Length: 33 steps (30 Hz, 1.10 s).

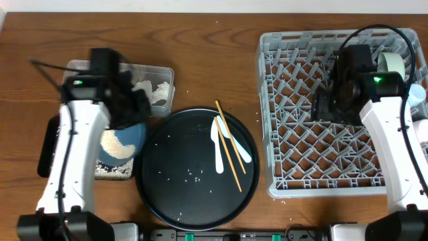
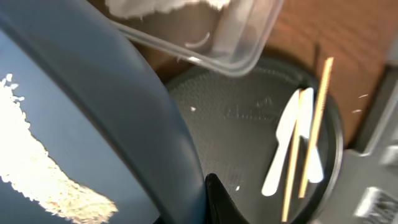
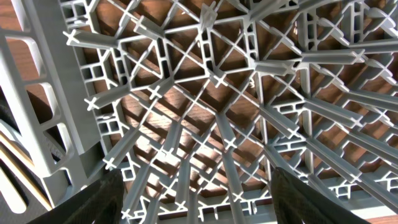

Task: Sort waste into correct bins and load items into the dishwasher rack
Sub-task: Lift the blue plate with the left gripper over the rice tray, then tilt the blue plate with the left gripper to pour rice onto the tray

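Dark-blue dish (image 1: 136, 136), that's the one to watch, low on the left of the overhead frame. The left gripper (image 1: 134, 110) is clamped tight on its rim, one finger (image 2: 216, 198) showing at the bottom edge of the wrist view. The dish is tilted, and a drift of white rice (image 2: 37, 168) lies on its lower-left face.

Under that low edge is the shallow black tray (image 1: 97, 173), some grains already in it. So the tip looks to go down and toward the lower left of the frame. The clear tub (image 1: 160, 75) with crumpled napkins (image 1: 152, 92) sits just above, beside the dish, not under it.

Over on the right, the right gripper (image 1: 328, 104) hangs above the dishwasher rack (image 1: 294, 134), jaws standing well apart with nothing between them, only grey lattice (image 3: 211, 81) below.

The rack lies the whole width of the round black tray (image 1: 194, 171) away from the dish. The right arm is much nearer to it, but the left has the dish.
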Each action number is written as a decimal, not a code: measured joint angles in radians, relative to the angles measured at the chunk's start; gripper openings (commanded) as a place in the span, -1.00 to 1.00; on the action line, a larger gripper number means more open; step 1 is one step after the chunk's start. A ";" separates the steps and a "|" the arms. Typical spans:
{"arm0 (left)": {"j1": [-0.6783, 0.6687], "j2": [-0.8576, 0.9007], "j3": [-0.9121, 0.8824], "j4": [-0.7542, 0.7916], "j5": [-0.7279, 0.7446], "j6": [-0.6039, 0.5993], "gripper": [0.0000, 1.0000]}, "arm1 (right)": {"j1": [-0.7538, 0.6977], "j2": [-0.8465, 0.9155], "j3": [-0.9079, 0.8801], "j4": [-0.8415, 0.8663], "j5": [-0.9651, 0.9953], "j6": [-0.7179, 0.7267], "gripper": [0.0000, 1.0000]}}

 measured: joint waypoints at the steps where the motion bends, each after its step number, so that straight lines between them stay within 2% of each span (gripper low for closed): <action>1: 0.034 0.000 0.000 0.005 0.034 0.016 -0.88 | 0.000 0.000 0.000 0.000 0.000 0.000 0.42; 7: 0.233 0.000 0.000 0.008 0.238 0.113 -0.87 | 0.000 0.000 0.000 0.000 0.000 0.000 0.42; 18: 0.506 0.000 0.000 0.008 0.603 0.253 -0.88 | 0.000 0.000 0.000 0.000 0.000 0.000 0.42; 33: 0.691 0.000 -0.010 0.004 0.972 0.294 -0.88 | 0.000 0.000 0.000 -0.006 0.000 0.000 0.41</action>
